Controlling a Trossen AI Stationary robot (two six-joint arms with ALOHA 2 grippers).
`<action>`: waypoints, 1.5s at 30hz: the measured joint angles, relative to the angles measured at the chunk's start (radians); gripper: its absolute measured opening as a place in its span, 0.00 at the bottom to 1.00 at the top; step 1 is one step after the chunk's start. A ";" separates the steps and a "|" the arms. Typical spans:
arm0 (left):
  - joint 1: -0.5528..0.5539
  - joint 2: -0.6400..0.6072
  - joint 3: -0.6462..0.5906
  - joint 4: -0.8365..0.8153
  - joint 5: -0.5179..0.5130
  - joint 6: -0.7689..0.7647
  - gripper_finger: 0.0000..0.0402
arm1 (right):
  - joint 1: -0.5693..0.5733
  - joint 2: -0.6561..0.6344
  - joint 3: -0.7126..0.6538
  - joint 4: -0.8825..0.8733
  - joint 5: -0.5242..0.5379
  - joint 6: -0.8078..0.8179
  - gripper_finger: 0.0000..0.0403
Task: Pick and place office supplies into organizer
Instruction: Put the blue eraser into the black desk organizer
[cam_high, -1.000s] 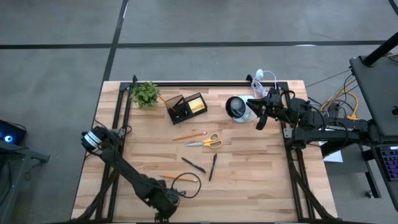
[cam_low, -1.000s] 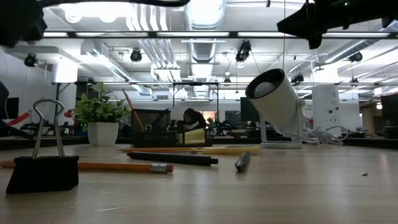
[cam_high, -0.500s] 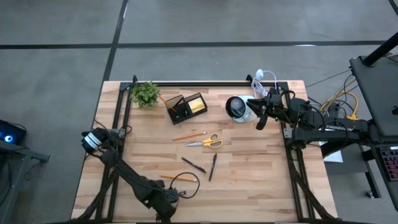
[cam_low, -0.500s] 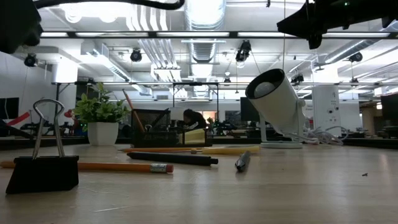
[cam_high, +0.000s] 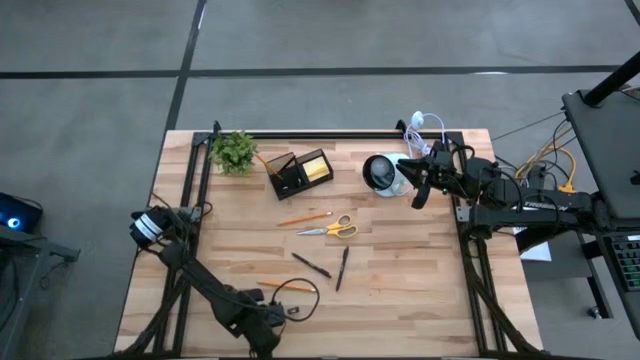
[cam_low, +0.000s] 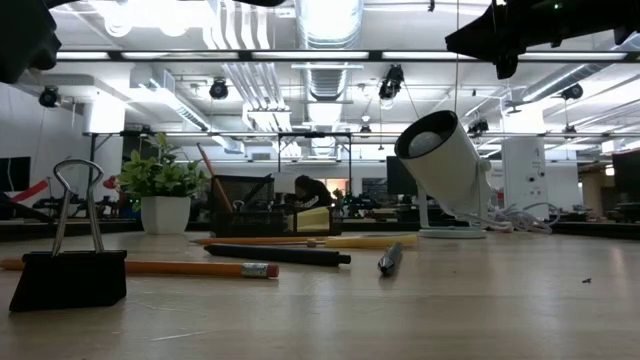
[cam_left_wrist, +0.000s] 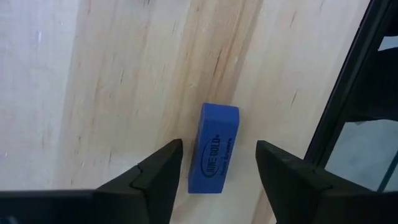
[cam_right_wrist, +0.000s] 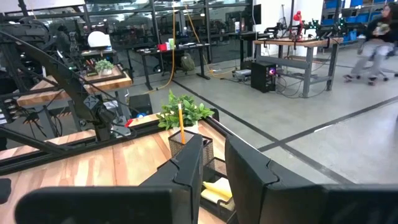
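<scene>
**Left gripper hangs over a blue eraser**

The left gripper (cam_left_wrist: 217, 171) is at the near edge of the table (cam_high: 400, 300), close to the left corner. Its two fingers (cam_left_wrist: 158, 171) stand apart, one on each side of a blue eraser (cam_left_wrist: 213, 148). The eraser lies flat on the wood and the fingers do not touch it. A black frame bar (cam_left_wrist: 348, 106) runs just beside it.

From above, the left arm (cam_high: 190, 270) has barely moved from where it was a second ago. In the low view its dark shape has also barely changed in the top left corner.

The right gripper (cam_high: 418, 192) waits above the far right part of the table, beside the white round lamp (cam_high: 380, 172). It has not moved. Its fingers (cam_right_wrist: 189, 165) have only a thin gap between them and hold nothing.

Nothing else has moved. The organizer (cam_high: 298, 171) sits at the far side, next to the small green plant (cam_high: 233, 150), with a pencil and yellow sticky notes (cam_high: 318, 167) inside. The scissors (cam_high: 332, 229), an orange pencil (cam_high: 304, 217) and two dark pens (cam_high: 342, 267) lie in the middle of the table. Another pencil (cam_low: 190, 267) and a black binder clip (cam_low: 70, 272) lie near the front.
</scene>
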 joint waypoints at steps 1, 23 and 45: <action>-0.002 0.000 0.000 -0.002 -0.006 0.000 0.47 | 0.000 0.000 0.000 0.000 0.000 0.000 0.15; -0.003 -0.001 0.010 -0.083 -0.020 0.039 0.42 | 0.000 0.000 0.000 0.001 0.000 -0.022 0.15; -0.001 0.003 0.067 -0.094 -0.112 0.295 0.42 | 0.000 0.000 0.000 0.001 0.000 -0.026 0.15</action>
